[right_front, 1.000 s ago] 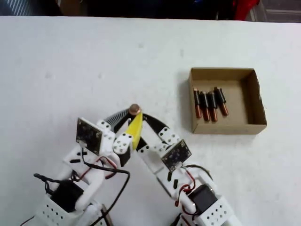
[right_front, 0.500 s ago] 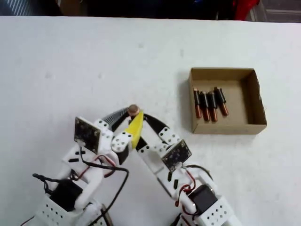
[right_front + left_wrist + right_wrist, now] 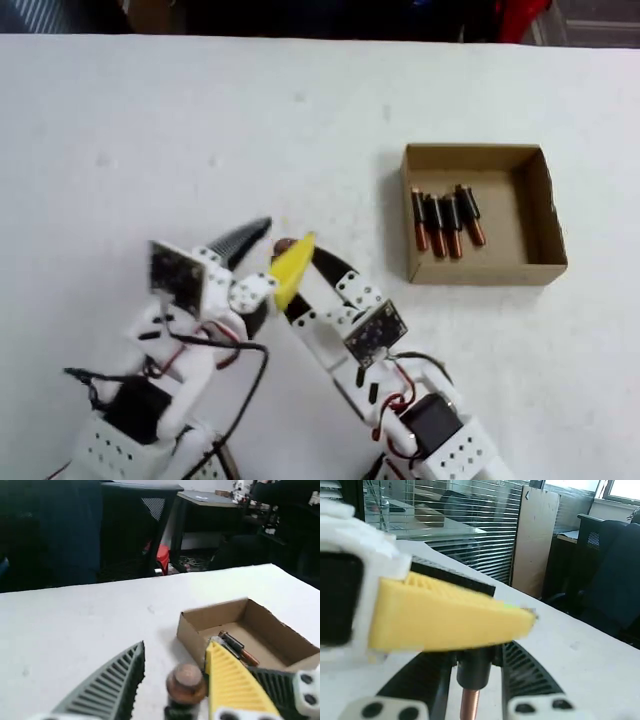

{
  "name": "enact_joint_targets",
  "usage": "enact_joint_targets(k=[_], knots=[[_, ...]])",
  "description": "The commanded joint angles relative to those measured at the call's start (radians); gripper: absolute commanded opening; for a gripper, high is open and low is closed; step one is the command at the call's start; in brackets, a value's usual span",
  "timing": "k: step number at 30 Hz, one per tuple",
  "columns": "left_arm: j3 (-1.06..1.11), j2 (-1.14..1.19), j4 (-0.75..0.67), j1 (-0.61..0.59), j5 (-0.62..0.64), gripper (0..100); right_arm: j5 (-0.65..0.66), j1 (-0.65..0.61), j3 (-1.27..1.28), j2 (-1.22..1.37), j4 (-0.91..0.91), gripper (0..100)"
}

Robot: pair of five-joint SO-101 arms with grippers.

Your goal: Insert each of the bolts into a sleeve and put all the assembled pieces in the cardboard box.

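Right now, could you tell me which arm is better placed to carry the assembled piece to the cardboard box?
Right. The right gripper has its jaws shut on the assembled piece and stands nearer the cardboard box; the left gripper is open around the piece.

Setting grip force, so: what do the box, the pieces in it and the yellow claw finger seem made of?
Box: matte brown cardboard, with folded walls. Pieces inside: coppery, faintly shiny ends, probably metal, in matte black sleeves, perhaps plastic or rubber. Yellow finger of the left claw: matte ribbed plastic, likely printed.
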Motion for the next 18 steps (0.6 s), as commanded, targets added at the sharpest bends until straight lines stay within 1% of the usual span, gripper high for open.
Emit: enact_joint_targets(k=[1,3,4,6,8,10,13,14,16,18], knots=[[-0.129,-0.016,-0.015,-0.079,0.003,21,-0.005,0.05,0.009,-0.013,-0.002,1.7],[-0.18,-0.015,-0.012,-0.122,-0.002,21,-0.005,0.087,0.009,-0.013,-0.002,1.7],[-0.207,-0.013,0.003,-0.15,-0.029,21,-0.006,0.105,0.009,-0.013,-0.001,1.7],[-0.255,-0.012,0.066,-0.202,-0.101,21,-0.009,0.137,0.009,-0.013,-0.001,1.7],[-0.296,-0.013,0.144,-0.252,-0.133,21,-0.011,0.16,0.009,-0.013,-0.001,1.7],[-0.347,-0.015,0.216,-0.309,-0.14,16,-0.011,0.165,0.009,-0.013,-0.001,1.7],[-0.439,-0.015,0.29,-0.384,-0.14,2,-0.011,0.166,0.009,-0.013,-0.001,1.7],[-0.46,-0.015,0.305,-0.406,-0.138,2,-0.011,0.166,0.009,-0.013,-0.001,1.7],[-0.483,-0.015,0.336,-0.432,-0.137,5,-0.011,0.166,0.009,-0.013,-0.001,1.7],[-0.494,-0.016,0.371,-0.44,-0.138,3,-0.011,0.168,0.009,-0.013,0.001,1.7]])
